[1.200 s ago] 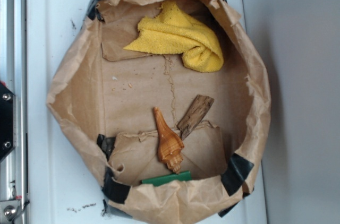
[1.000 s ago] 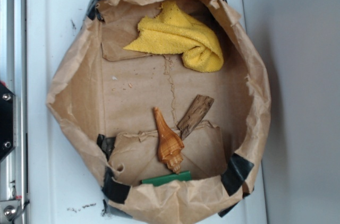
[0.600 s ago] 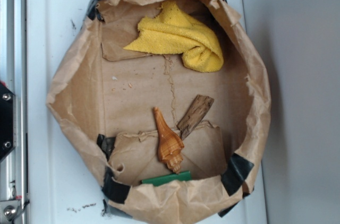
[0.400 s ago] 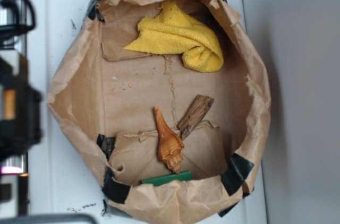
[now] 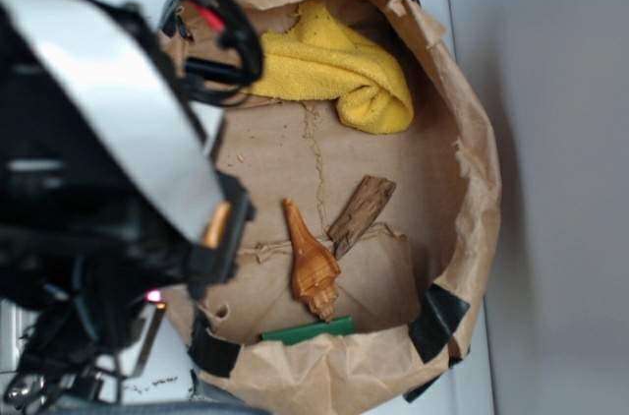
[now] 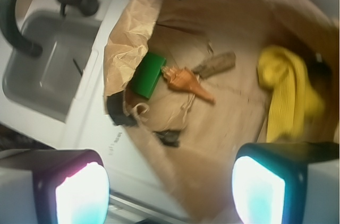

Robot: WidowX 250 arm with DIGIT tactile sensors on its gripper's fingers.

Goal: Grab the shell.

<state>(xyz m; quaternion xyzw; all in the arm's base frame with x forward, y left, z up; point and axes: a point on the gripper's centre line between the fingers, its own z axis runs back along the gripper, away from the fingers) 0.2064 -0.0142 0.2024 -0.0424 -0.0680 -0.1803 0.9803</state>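
Shell (image 6: 187, 82) beyond gaping pincer (image 6: 170, 192)

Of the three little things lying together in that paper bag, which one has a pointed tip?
The shell: orange-brown, ridged, tapering to a long point. The wood piece beside it is a flat brown strip with blunt ends, and the green block is flat and square-edged.

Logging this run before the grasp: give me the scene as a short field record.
container: crumpled brown paper bag, opened flat
target: shell, lying free on the bag floor
shell neighbours: wood piece near its side, green block at its wide end
other item: yellow cloth at the far end
gripper: open, above the bag rim, holding nothing
shell grasped: no
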